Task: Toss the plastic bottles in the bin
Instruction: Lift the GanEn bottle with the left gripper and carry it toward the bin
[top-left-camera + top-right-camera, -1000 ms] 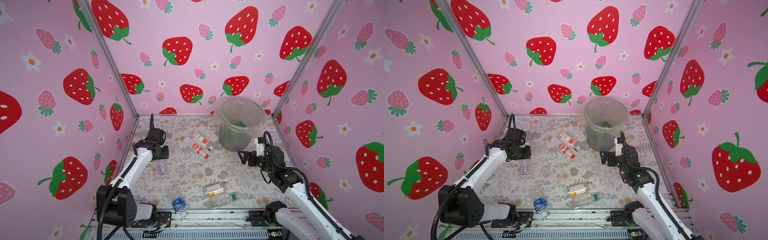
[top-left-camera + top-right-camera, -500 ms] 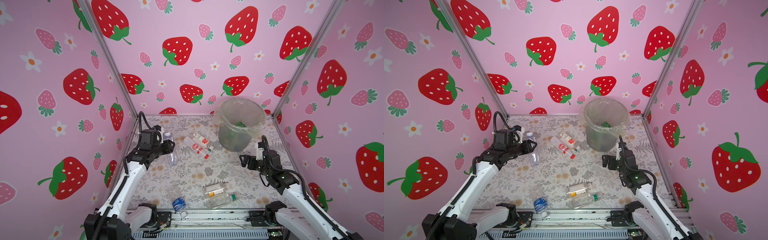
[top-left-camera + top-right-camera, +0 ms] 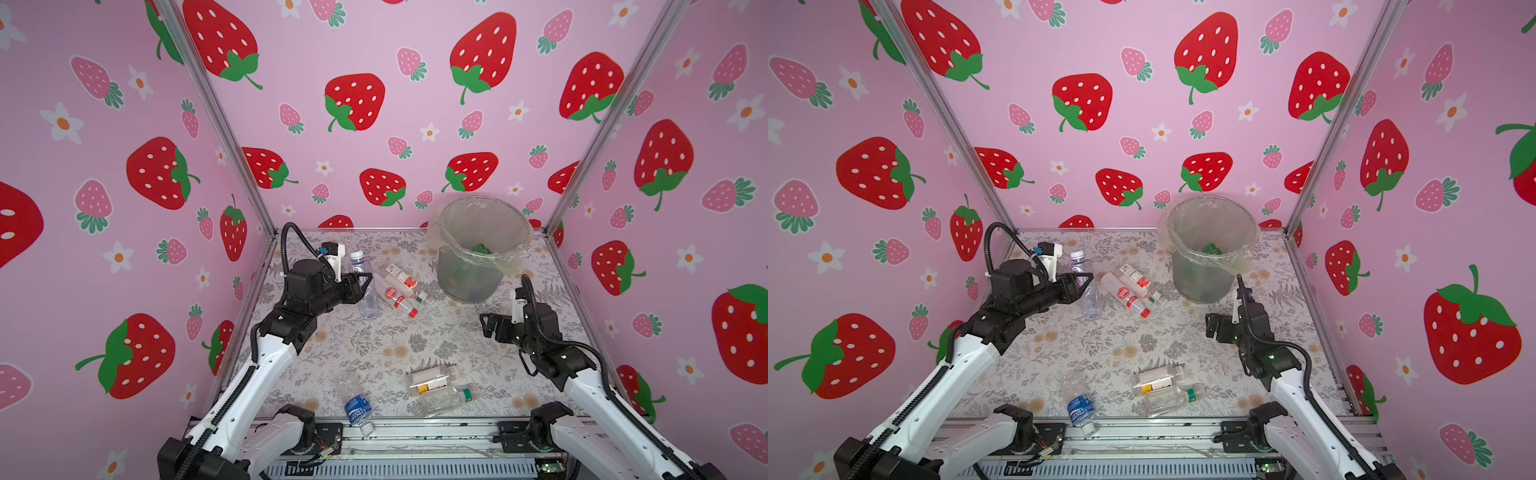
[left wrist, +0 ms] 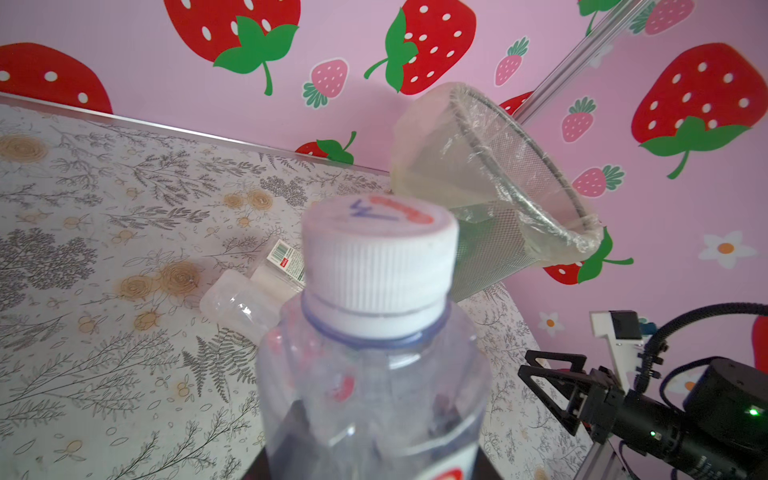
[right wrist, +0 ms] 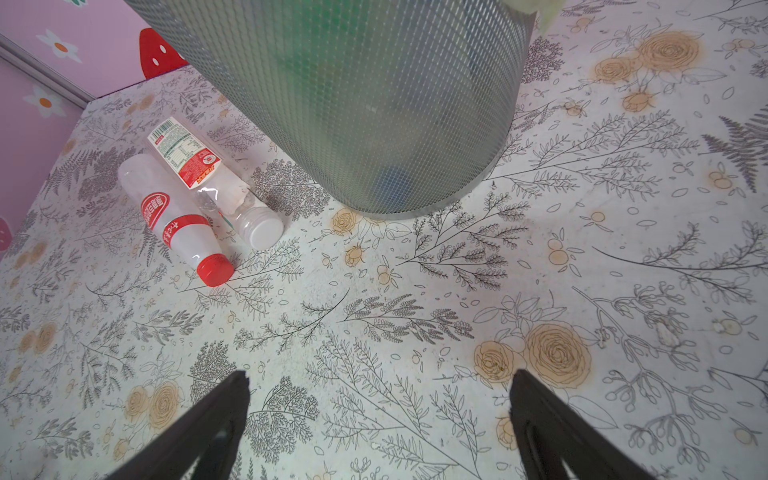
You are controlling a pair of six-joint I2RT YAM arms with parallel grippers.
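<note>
clear bottle (image 3: 368, 301) held, red-label bottles (image 3: 391, 293) beside bin (image 3: 467, 284)

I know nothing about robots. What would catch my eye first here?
The pink walls covered in big red strawberries surround everything. On the left, the left hand grips a clear white-capped bottle, and the bag-lined bin stands at the back right. A few other bottles lie loose on the floral table.

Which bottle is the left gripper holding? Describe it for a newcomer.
From the bin at the back, look left past two red-labelled bottles lying flat. The clear white-capped bottle is held upright in the left gripper, the only one not lying down.
</note>
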